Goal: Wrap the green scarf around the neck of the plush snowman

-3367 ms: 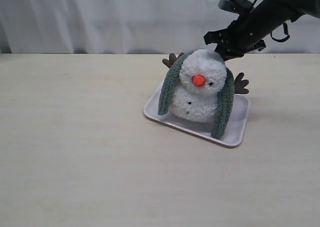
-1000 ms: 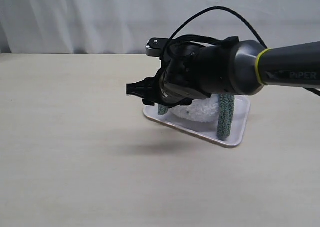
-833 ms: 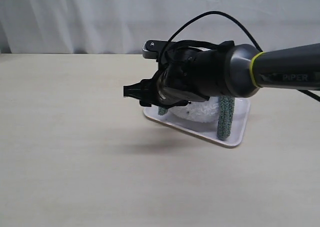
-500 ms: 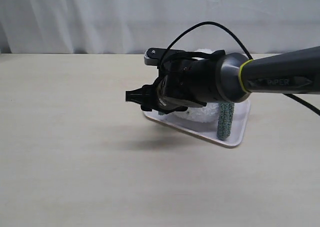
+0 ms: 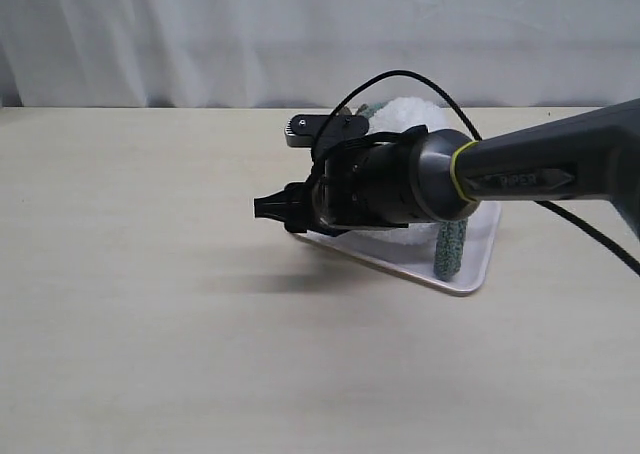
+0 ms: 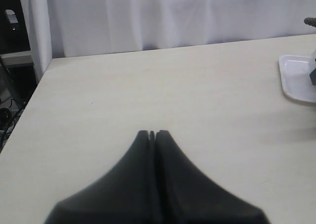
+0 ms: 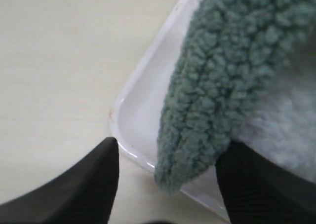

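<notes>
- you've got the right arm (image 5: 520, 169) lying across the front of the plush snowman (image 5: 408, 114). only the top of its white head and a little body fluff show in the exterior view.
- the snowman sits in a white tray (image 5: 470, 277) on the worktop (image 5: 150, 304), nearer the far edge than the near one and right of the middle.
- the green scarf (image 7: 212, 81) is draped over the snowman. one end hangs down into the tray on the side toward the worktop's right edge.
- the other rounded end hangs over the tray's rim, between the right jaws.
- right jaws: released and spread wide on either side of that scarf end. one finger (image 7: 94, 184) is clear of it, the other sits just beside it, and you can't tell if that one touches. nothing is gripped.
- left jaws: clenched tip to tip with nothing between them, over bare worktop well apart from the tray.
- the neck is hidden behind the arm, so you can't tell how the scarf sits there.
</notes>
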Motion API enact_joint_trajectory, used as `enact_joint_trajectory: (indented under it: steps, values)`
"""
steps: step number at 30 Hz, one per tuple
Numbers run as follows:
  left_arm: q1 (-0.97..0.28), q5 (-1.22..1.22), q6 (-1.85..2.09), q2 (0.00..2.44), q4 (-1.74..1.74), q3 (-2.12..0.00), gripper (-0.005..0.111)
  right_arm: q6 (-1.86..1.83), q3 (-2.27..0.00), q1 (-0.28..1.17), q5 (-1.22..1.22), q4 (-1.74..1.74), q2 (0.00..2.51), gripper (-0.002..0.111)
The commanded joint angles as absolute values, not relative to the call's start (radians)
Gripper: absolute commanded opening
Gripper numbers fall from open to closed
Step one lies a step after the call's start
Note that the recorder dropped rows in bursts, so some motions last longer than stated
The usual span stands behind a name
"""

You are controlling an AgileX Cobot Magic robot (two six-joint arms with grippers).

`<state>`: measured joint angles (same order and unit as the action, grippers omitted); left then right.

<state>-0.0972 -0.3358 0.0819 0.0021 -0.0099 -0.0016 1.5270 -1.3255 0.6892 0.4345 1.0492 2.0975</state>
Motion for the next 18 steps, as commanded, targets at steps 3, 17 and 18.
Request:
enact_joint_trajectory:
  steps: [3, 17, 18]
  values:
    - [-0.106, -0.323, 0.082, 0.0, -0.009, 0.0, 0.0, 1.615, -1.323, 0.683, 0.369, 1.174, 2.108, 0.046]
    - [-0.106, -0.323, 0.082, 0.0, -0.009, 0.0, 0.0, 1.768, -1.325, 0.683, 0.394, 1.271, 2.149, 0.034]
    - [-0.106, -0.323, 0.082, 0.0, -0.009, 0.0, 0.0, 1.765, -1.325, 0.683, 0.394, 1.271, 2.149, 0.029]
